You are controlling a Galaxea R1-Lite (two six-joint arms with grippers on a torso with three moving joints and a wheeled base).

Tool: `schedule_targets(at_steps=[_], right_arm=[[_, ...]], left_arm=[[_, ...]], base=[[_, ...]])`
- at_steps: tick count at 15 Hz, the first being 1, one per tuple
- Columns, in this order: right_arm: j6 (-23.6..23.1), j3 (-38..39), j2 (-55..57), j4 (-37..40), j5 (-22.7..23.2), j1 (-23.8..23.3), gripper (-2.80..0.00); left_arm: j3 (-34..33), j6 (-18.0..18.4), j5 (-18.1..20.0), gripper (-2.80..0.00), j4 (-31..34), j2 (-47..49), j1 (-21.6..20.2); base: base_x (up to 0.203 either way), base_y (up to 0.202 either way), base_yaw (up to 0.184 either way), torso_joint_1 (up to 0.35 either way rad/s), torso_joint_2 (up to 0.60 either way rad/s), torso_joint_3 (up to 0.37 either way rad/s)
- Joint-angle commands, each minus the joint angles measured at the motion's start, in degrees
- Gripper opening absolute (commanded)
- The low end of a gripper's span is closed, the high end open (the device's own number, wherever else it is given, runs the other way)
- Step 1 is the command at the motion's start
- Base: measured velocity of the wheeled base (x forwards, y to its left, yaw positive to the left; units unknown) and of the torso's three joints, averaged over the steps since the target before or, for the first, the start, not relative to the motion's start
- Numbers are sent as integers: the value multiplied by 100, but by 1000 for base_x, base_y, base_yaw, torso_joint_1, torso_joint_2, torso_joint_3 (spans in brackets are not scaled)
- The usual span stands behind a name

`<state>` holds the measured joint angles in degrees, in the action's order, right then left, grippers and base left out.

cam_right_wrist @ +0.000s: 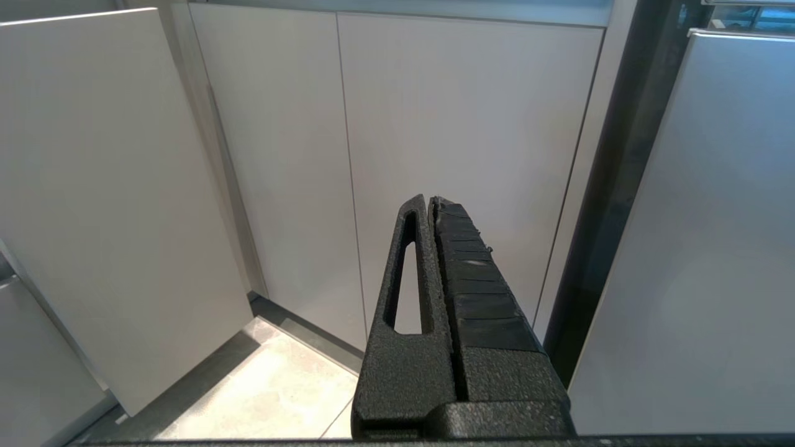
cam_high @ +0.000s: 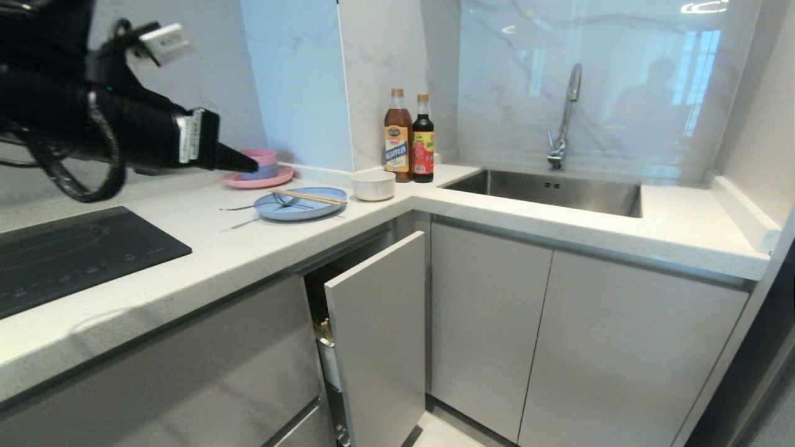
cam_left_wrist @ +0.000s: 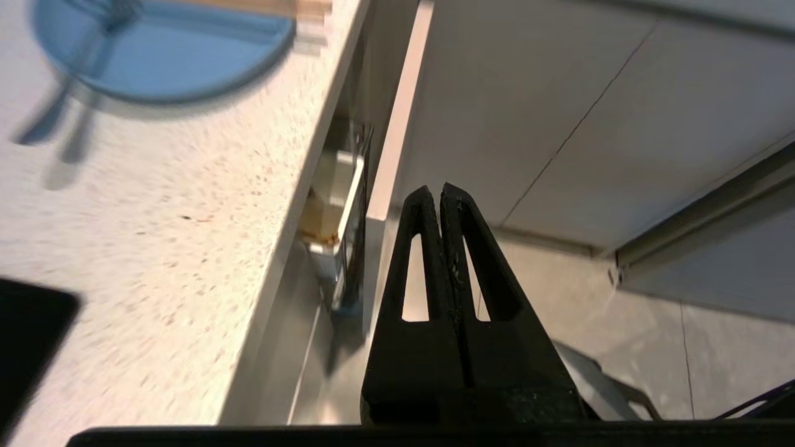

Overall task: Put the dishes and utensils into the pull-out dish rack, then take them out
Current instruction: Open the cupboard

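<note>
Jaws of the left gripper are pressed together and holding nothing, hanging in the air above the surface and pointing toward the back corner. Just beyond their tips the pink plate is sitting with small stacked bowls on it, and those are dishes too. A little further out and lower are the blue plate, with the chopsticks lying across its rim and the fork and other cutlery beside it, and the white bowl further on. Below the jaws, under the surface edge, the dish rack is standing only partly pulled out behind its grey front panel, so little of the wire basket is showing.

Judging by this, the rack likely needs drawing out fully before anything goes in. For a pickup, the jaws should be parting before they come down, and the chopsticks look best lifted off first so the plate is not tipping them. Passing clear of the pink plate matters.

Jaws of the right gripper are together too, parked low facing the cabinet doors
</note>
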<state>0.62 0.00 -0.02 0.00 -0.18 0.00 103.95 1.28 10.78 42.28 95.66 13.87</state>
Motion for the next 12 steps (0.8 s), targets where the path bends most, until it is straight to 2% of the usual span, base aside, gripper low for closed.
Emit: schedule_targets(at_steps=[1,6,10,12], right_arm=[[-1,9,2,0,1,0,-280],[-1,9,2,0,2,0,-280],[-1,9,2,0,1,0,-280],[-1,9,2,0,1,0,-280]], left_arm=[[85,2,2,-280,24,817,9],[178,84,2,-280,-278,1774,51],[497,75,-17,-280,-289,2340,298],[580,74,-159,-280,-424,2599,351]], base=[[0,0,0,0,0,0],[0,0,0,0,0,0],[0,0,0,0,0,0],[0,0,0,0,0,0]])
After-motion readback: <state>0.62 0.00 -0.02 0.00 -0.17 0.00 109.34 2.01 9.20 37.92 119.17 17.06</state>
